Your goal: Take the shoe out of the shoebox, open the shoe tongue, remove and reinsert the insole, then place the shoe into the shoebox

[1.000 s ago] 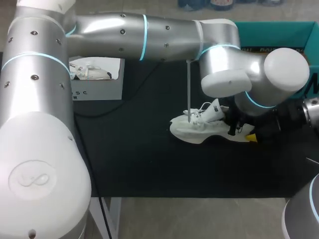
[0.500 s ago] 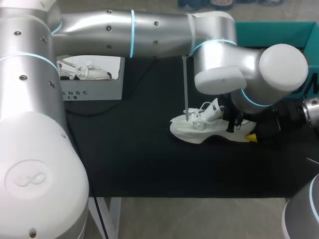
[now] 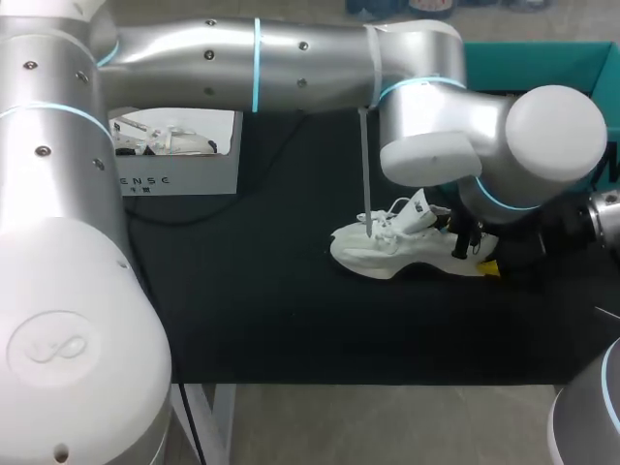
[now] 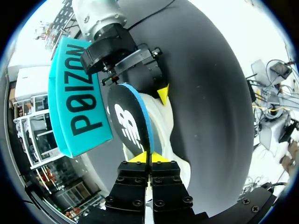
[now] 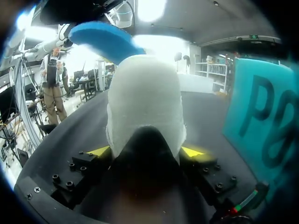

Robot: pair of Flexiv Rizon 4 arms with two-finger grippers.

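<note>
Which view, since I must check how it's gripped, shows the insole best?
The left wrist view: the insole shows its black face, its near end pinched by the left gripper. The right wrist view shows only its blue underside beyond the shoe. In the head view I cannot make it out under my left arm.

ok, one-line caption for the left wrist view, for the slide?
Left arm's jaws shut on the insole, held over the white shoe, with the teal shoebox alongside.
</note>
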